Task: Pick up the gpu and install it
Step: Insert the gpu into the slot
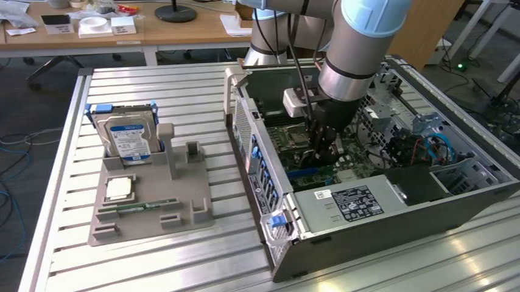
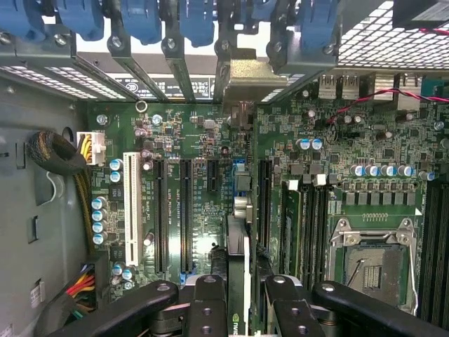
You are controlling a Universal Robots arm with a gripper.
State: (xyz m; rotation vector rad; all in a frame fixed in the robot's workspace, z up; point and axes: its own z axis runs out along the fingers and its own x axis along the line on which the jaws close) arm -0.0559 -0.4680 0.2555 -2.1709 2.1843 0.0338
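On the bench [image 1: 162, 85] I count one grey holder tray [image 1: 191, 213] and one open computer case [image 1: 390, 219]. The tray lies toward the bench edge on the exterior view's left, and the case takes the half on the exterior view's right, reaching close to the near edge. On the tray there are three parts: one hard drive [image 1: 130, 137] standing upright at the far end, one processor chip [image 1: 119, 187] lying flat in the middle, and one memory stick [image 1: 138, 207] standing on its long edge nearer to the front.

Between the tray and the case wall a strip of bare slats is free, and the far part of the bench is also bare. Inside the case the room is much tighter. One arm [image 1: 357, 55] comes down from above through the open side, with the case walls near it on both sides.

On the motherboard [image 2: 210, 140] I see one white slot [image 2: 131, 207] and two long black slots [image 2: 186, 210] beside it. One metal-framed processor socket [image 2: 372, 263] is well apart from them.

The pincer [image 2: 242, 298] stands narrow. Its two fingers [image 2: 207, 305] press from both sides on one gpu [image 2: 238, 246], which is seen edge-on between them. The gpu hangs over the motherboard, between the black slots and the socket side. Whether its lower edge touches a slot, I cannot tell.
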